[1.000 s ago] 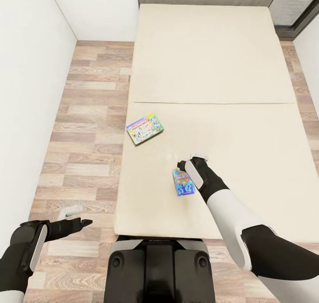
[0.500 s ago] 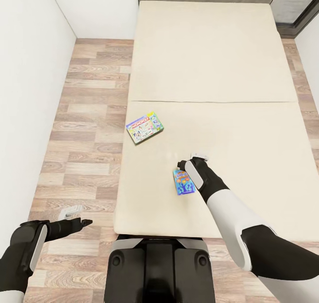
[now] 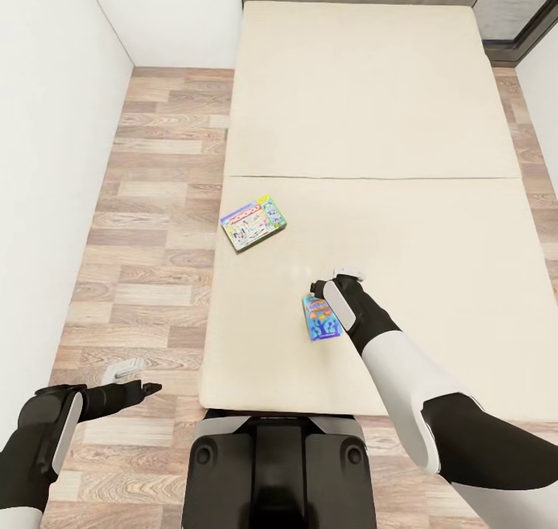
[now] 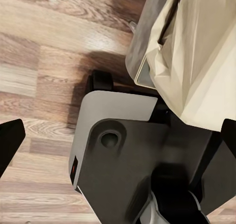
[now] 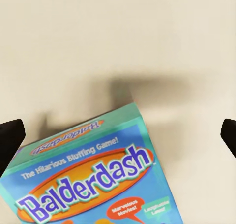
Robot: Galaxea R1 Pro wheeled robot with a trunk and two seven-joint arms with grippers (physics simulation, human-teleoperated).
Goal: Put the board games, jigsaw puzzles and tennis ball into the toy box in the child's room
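Two board games lie on the cream bed (image 3: 403, 126). The Monopoly box (image 3: 253, 223) rests flat near the bed's left edge. Closer to me is the blue Balderdash box (image 3: 320, 317), whose lid (image 5: 93, 179) shows large in the right wrist view. My right gripper (image 3: 333, 278) hangs just above the mattress at that box's far end, open, with its dark fingertips (image 5: 10, 138) spread wide and nothing between them. My left gripper (image 3: 147, 388) is low at the left over the wooden floor, open and empty, well clear of the bed.
A white wall (image 3: 46, 165) runs along the left, with a strip of wooden floor (image 3: 155, 204) between it and the bed. The small grey piece seen against the floor is part of my left gripper. My base (image 3: 279, 467) stands against the bed's near end.
The head view tilted slightly a second ago; since then nothing has moved. Both arms and both boxes hold still.
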